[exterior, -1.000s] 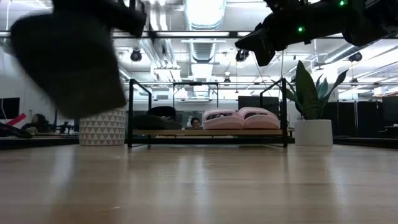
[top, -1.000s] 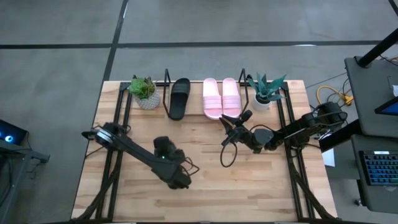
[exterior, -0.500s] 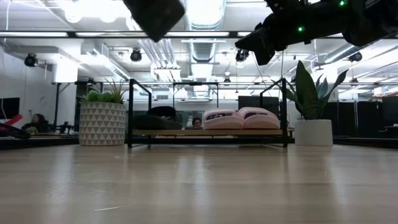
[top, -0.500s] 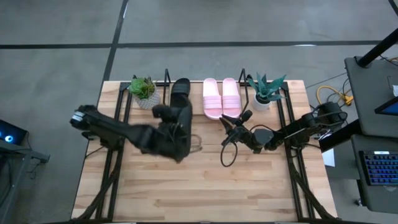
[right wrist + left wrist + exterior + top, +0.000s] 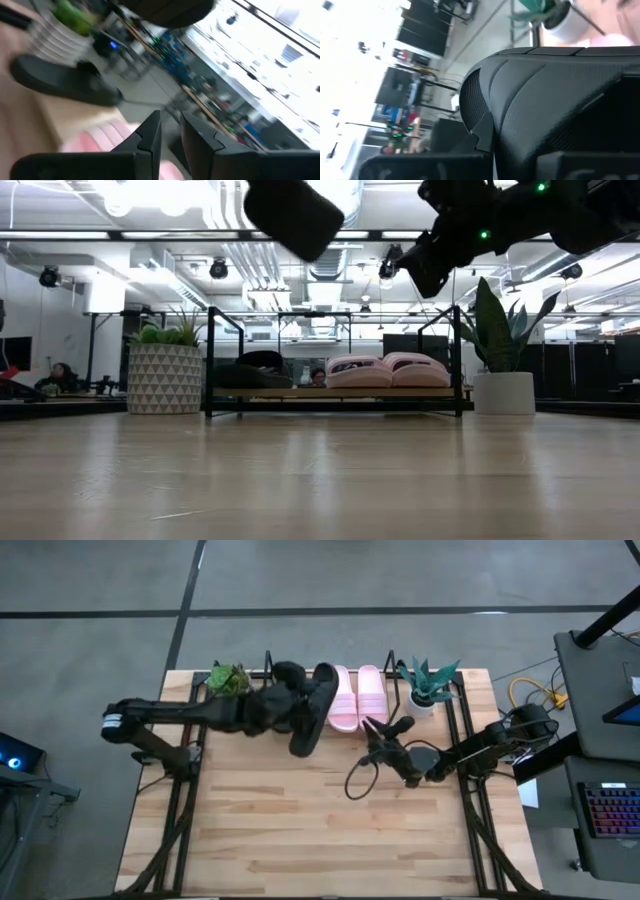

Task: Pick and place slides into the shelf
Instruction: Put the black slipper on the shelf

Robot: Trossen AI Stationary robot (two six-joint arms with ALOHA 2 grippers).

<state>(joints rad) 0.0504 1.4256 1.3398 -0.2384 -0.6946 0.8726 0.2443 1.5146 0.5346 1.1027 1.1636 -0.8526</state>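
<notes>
Slides: one black slide [image 5: 312, 708] is hanging clamped in the left gripper [image 5: 285, 705] just above the shelf [image 5: 268, 664], beside two pink slides [image 5: 356, 697]; the right gripper [image 5: 372, 728], nearly closed and empty, is hovering in front of them.

In the high view the left gripper [image 5: 290, 710] is buried under the black slide [image 5: 312, 710] it carries, so its fingers cannot be made out. The left arm hides most of the other black slide [image 5: 255, 370] on the shelf [image 5: 268, 665]. The low view cuts the carried slide off at the top edge. The left wrist view is filled at the lower right by its textured sole. The right wrist view is motion-blurred.
</notes>
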